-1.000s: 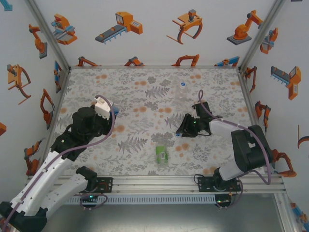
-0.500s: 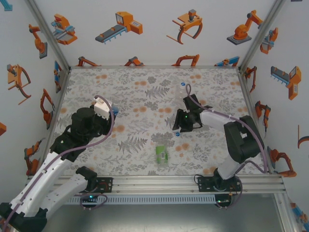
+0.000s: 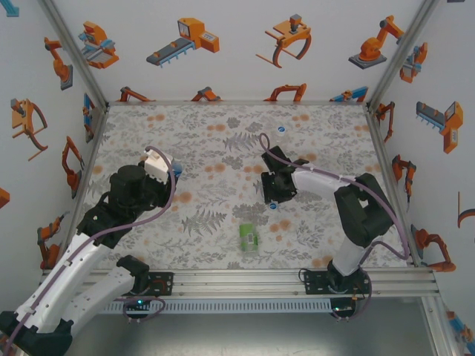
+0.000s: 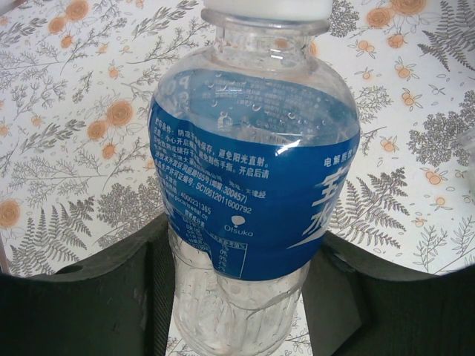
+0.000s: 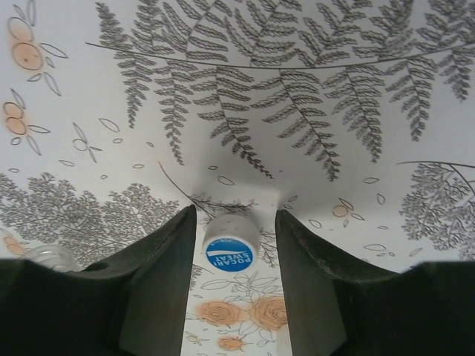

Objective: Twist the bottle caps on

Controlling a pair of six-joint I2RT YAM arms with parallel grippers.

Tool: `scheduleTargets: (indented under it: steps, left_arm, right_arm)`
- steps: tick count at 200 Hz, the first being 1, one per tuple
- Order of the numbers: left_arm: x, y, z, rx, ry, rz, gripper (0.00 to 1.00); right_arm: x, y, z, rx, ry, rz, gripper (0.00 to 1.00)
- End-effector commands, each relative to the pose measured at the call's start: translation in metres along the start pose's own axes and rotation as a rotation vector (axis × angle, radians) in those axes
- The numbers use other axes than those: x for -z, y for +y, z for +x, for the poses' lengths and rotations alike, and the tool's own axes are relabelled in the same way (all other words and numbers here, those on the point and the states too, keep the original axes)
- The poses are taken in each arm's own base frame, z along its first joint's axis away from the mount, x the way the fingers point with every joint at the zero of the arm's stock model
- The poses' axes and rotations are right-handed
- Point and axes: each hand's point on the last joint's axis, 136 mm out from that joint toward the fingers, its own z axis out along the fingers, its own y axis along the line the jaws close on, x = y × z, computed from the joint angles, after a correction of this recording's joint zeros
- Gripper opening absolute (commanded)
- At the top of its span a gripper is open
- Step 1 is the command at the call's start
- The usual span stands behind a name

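Green bottle (image 3: 249, 237): lay on its side, nearest the bases.
Cap (image 5: 230, 245): sat flat between the right gripper's (image 5: 236, 226) parted fingers, ungripped; centre first, then close gently.
Left gripper (image 4: 241, 248): clamped around the blue bottle (image 4: 252, 170).
Clear bottle (image 3: 280, 135): stood farthest.

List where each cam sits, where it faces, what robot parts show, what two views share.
Top external: above and behind the bases, looking down at the table; both arms show.
Left wrist: behind the left tool, which is shut on the blue-label bottle it faces; both fingers show.
Right wrist: looking down past the right tool at a cap between its open fingers.
Shared: top external and right wrist both show that cap.
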Motion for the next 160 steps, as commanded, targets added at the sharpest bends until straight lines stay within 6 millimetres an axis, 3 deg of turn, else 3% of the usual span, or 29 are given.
scheduleTargets:
  steps: [1, 59, 160]
  left_arm:
    - [0.001, 0.003, -0.004, 0.004, -0.018, -0.011, 0.15]
    - [0.002, 0.004, -0.004, 0.005, -0.020, -0.014, 0.15]
    - [0.003, 0.003, -0.004, 0.006, -0.023, -0.012, 0.15]
  right_arm:
    - [0.012, -0.003, 0.004, 0.036, -0.017, 0.040, 0.44]
    - [0.019, 0.008, 0.003, 0.043, -0.033, 0.027, 0.42]
    - [0.015, 0.007, 0.015, 0.029, -0.009, 0.028, 0.41]
